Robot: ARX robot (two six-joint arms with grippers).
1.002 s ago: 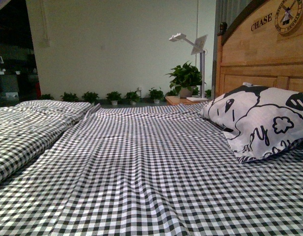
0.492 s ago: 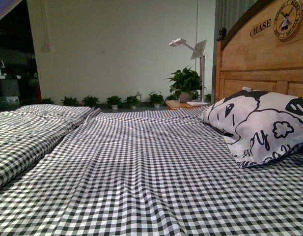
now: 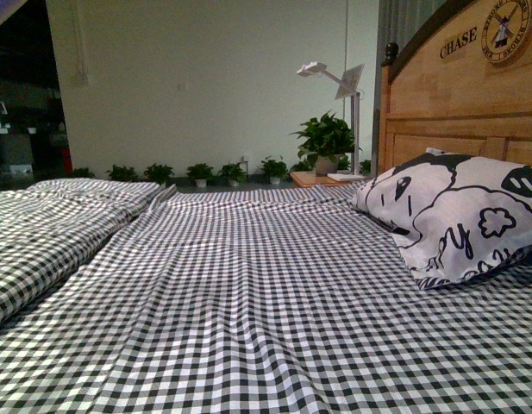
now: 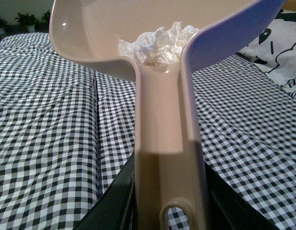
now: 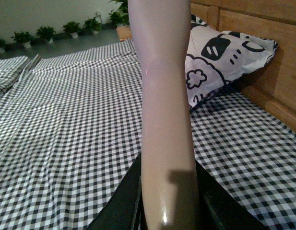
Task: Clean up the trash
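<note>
Trash, a crumpled white paper wad (image 4: 159, 44), sits in the pinkish-beige plastic dustpan (image 4: 90, 43), straight ahead along the handle clamped by the left gripper (image 4: 169, 211); the right gripper (image 5: 169, 211) clamps a similar beige handle (image 5: 164, 105).

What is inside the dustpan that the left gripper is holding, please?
A crumpled white wad of paper sits in the dustpan, at the back where the pan meets its handle. The dustpan's wall hides the wad's lower part and anything beneath it.

Both claws (image 4: 169, 211) (image 5: 169, 211) have black, angular fingers.
</note>
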